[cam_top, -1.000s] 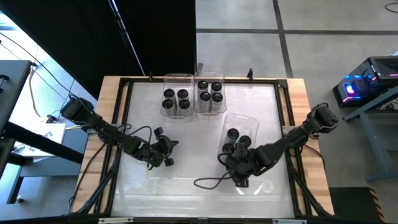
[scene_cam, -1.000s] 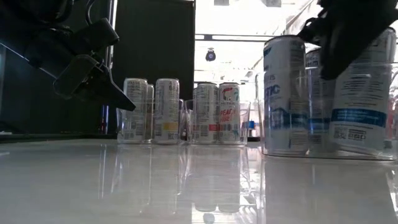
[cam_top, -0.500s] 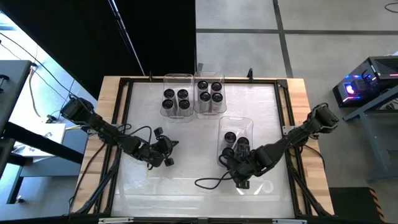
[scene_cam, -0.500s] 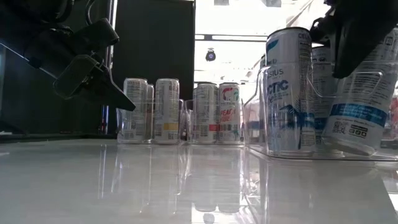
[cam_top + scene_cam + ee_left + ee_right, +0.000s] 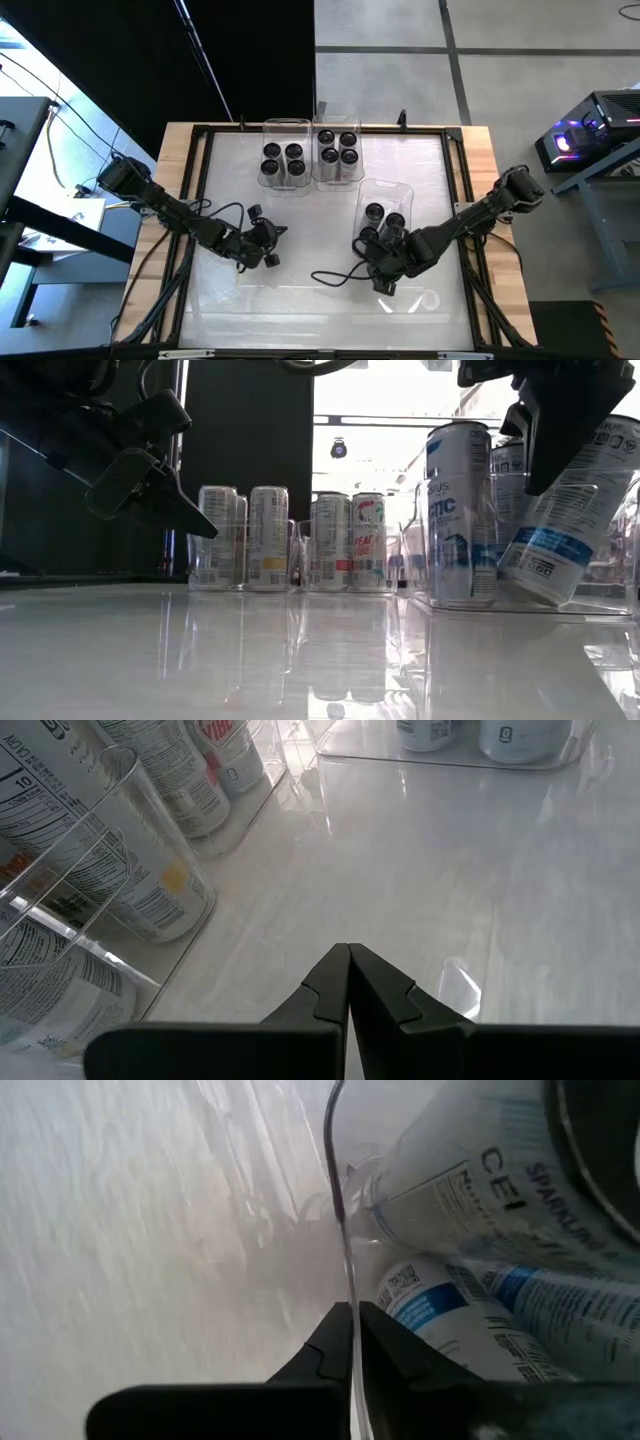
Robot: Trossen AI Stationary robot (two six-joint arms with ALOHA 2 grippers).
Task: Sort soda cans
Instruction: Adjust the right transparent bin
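Observation:
Three soda cans stand in a clear tray (image 5: 404, 195) on the table's right half. Two are upright (image 5: 374, 212) (image 5: 458, 510). The third (image 5: 565, 520) is tilted and leans inside the tray. My right gripper (image 5: 376, 262) (image 5: 354, 1320) is shut on this tray's wall. Two more clear trays at the far edge hold several cans each (image 5: 283, 158) (image 5: 338, 147), standing upright on their bases. My left gripper (image 5: 266, 247) (image 5: 348, 970) is shut and hangs above the bare table, left of centre, touching nothing. My right gripper pinches the clear tray's near short wall at its upper rim (image 5: 344, 1285), with one finger inside the tray and one outside. It comes slanting down from above. The tilted can (image 5: 470, 1330) lies close beside the inner finger; whether they touch cannot be told.
A dark cable (image 5: 335, 277) loops on the table by my right gripper. A dark frame (image 5: 200, 150) runs around the white table top. Open white surface lies between the two grippers and along the near edge.
My right gripper, shut on the tray's wall throughout, has drawn the tray a little toward the table's left edge and then back toward the right. The can nearest the gripper has tipped over farther inside the tray, while the other two stay upright.

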